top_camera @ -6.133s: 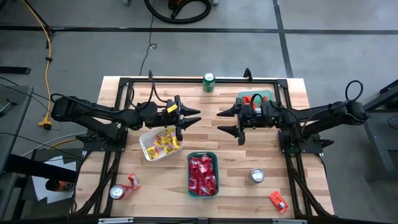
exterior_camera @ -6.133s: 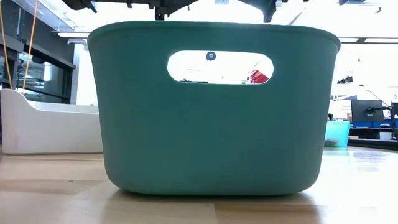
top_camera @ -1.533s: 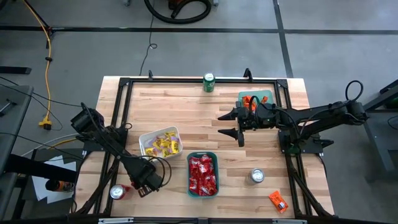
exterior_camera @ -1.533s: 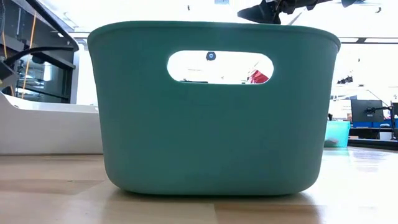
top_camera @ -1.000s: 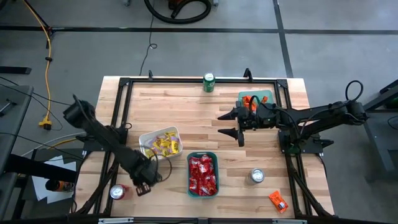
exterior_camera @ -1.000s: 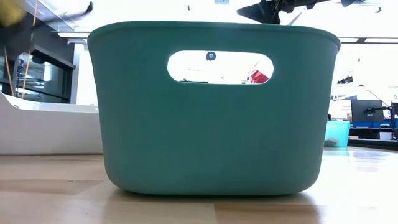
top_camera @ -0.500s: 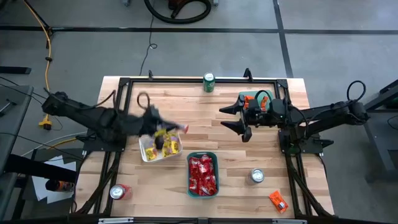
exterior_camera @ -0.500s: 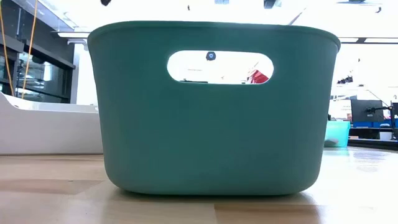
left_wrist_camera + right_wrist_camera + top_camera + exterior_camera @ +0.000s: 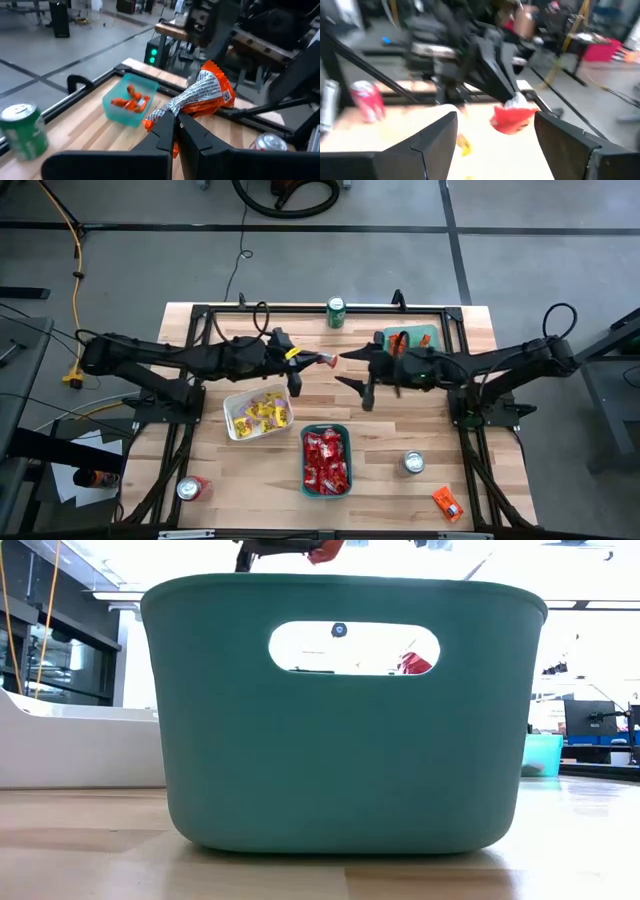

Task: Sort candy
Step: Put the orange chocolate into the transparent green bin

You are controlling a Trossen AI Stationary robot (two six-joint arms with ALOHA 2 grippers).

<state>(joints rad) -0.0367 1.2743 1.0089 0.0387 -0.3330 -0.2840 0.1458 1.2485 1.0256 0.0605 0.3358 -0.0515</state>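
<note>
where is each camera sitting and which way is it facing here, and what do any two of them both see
High view: above the table, looking straight down; both arms show, left gripper shut on an orange candy packet, right gripper open beside it.
Low view: at table-top height, facing the teal bin; arm parts at the top edge.
Left wrist view: looks past its own fingers pinching the packet.
Right wrist view: looks between its open fingers at the left arm.
Shared: both wrist views see the orange candy packet.
</note>
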